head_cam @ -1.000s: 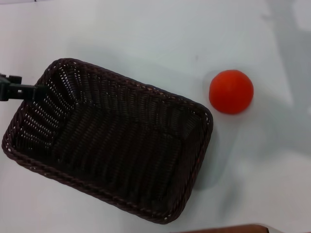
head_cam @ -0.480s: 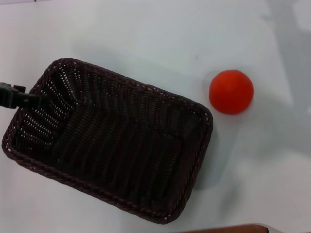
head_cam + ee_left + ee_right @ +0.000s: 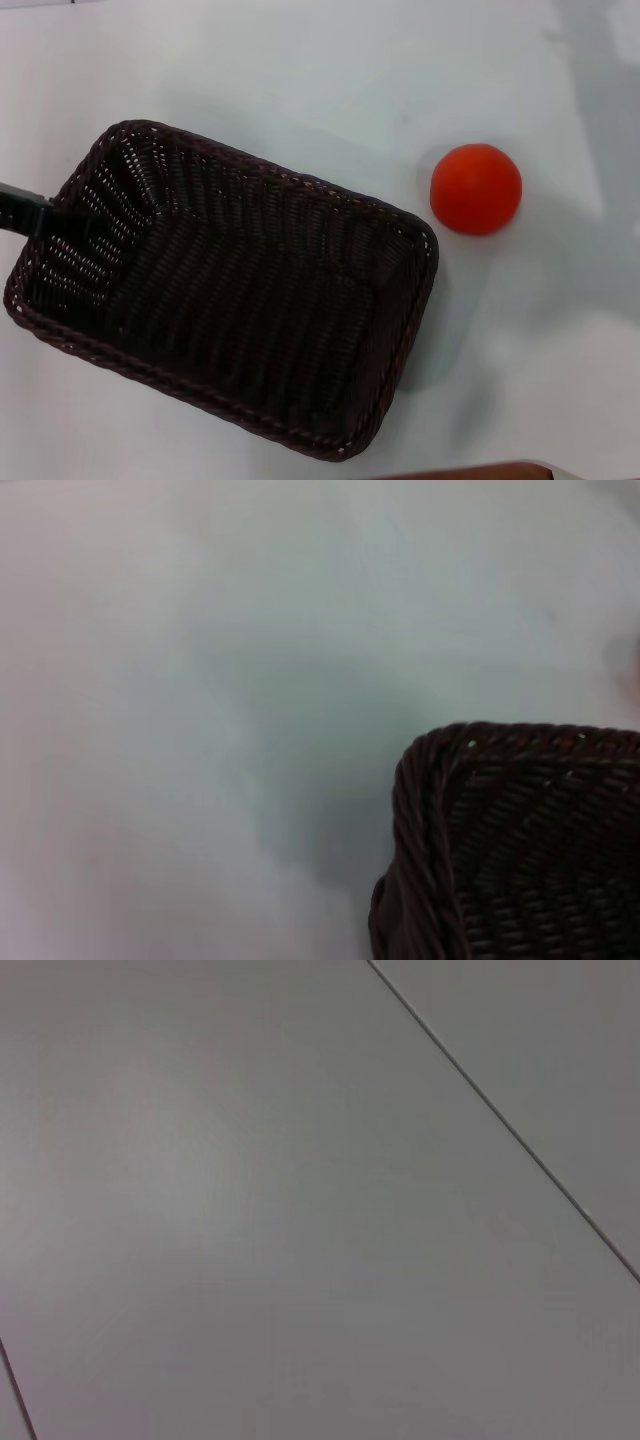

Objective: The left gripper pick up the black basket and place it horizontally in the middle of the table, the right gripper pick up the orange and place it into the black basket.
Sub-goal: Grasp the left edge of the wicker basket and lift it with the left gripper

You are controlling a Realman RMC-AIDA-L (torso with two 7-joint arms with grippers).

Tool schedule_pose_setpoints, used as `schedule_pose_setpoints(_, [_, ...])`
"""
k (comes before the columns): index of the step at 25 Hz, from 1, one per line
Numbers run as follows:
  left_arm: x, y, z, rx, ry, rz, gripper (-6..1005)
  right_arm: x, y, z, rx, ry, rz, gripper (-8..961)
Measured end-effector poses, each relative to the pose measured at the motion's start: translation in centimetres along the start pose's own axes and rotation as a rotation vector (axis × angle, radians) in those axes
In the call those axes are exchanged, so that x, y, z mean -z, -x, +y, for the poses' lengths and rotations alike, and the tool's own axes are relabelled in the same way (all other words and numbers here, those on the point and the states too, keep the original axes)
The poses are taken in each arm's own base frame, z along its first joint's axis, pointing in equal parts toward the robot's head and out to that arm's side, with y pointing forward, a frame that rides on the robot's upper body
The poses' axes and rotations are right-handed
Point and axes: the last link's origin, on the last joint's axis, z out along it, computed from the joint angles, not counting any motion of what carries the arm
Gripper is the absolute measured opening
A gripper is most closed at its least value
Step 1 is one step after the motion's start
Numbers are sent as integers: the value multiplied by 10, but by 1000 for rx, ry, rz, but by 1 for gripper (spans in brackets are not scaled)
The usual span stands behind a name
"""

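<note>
The black basket lies on the white table, left of centre, its long side running diagonally from upper left to lower right; it is empty. The thin black tip of my left gripper comes in from the left edge and reaches over the basket's left short rim into the basket. A corner of the basket shows in the left wrist view. The orange rests on the table to the right of the basket, apart from it. My right gripper is out of view.
A brown strip shows at the near edge of the table. The right wrist view shows only a plain grey surface crossed by thin dark lines.
My left gripper tip has slid down along the basket's left rim and come down lower, still reaching over it. The basket and the orange have stayed in place.
</note>
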Motion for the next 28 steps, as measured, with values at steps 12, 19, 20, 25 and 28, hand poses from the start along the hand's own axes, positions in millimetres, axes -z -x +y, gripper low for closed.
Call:
schedule_pose_setpoints(12, [-1, 1, 0, 4, 0, -14, 358, 0, 0, 2, 1, 11, -3, 885])
schedule_pose_setpoints(19, [2, 3, -1, 17, 10, 10, 175, 1, -1, 4, -13, 20, 3, 885])
schedule_pose_setpoints(20, [3, 3, -1, 24, 18, 24, 175, 1, -1, 4, -14, 21, 4, 885])
schedule_pose_setpoints(25, [20, 1, -1, 91, 96, 155, 176, 2, -2, 6, -15, 32, 9, 885])
schedule_pose_setpoints(28, [27, -1, 1, 129, 139, 207, 177, 2, -3, 7, -17, 34, 11, 885])
